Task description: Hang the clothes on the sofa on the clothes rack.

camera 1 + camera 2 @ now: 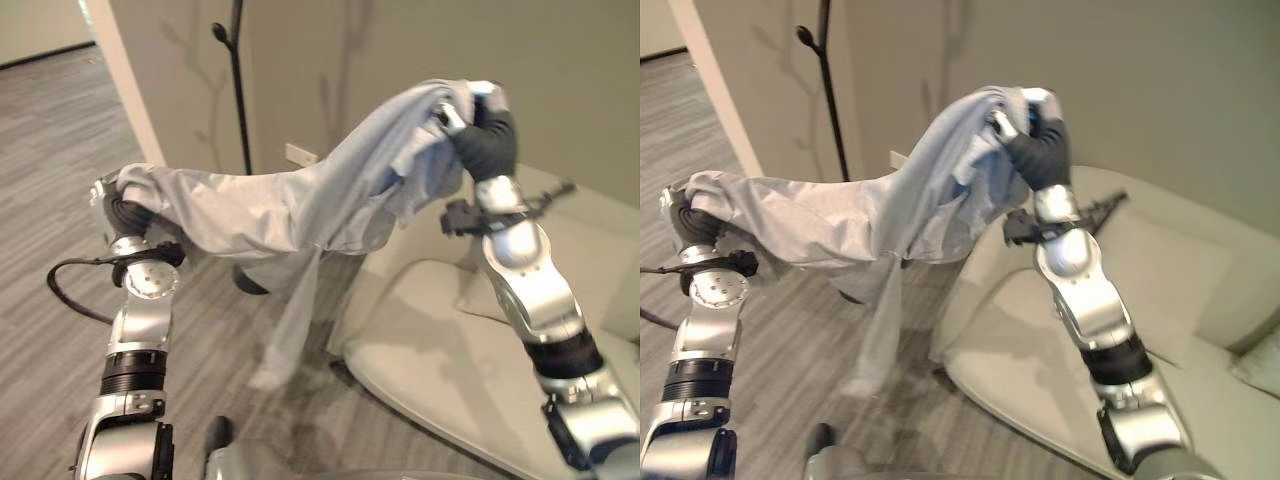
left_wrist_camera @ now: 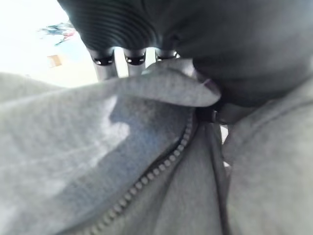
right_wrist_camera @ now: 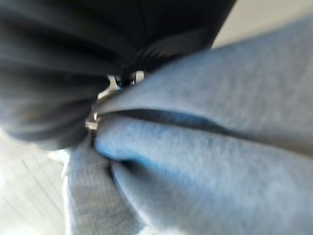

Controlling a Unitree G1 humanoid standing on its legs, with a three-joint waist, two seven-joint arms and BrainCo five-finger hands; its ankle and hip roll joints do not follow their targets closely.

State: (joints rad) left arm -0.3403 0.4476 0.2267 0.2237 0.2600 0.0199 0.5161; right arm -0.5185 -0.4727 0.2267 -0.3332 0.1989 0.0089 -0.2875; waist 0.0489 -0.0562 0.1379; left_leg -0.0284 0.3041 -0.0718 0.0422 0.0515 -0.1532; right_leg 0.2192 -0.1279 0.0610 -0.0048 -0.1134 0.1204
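- The sofa [image 1: 470,370], pale and cushioned, lies below and behind the right hand [image 1: 487,135]; nothing of the garment rests on it, so the lift off the seat looks done.
- The grey zip-up garment [image 1: 300,205] spans the air between the two hands like a slack bridge, high at the right hand and lower at the left hand [image 1: 125,212], with one sleeve or panel dangling toward the floor [image 1: 60,130] beneath the middle. Holding it at two separated points probably keeps it spread open for placing over a hook.
- The clothes rack [image 1: 236,70], a dark pole with a short branch, stands against the wall beyond the garment, above and past the left hand; the cloth does not touch it yet.
- The right hand, raised highest, has its fingers curled into a bunch of fabric, clamped on it.
- The left hand is closed on the other end; its wrist view shows cloth folded under the fingers [image 2: 131,59], beside the zipper [image 2: 161,164].
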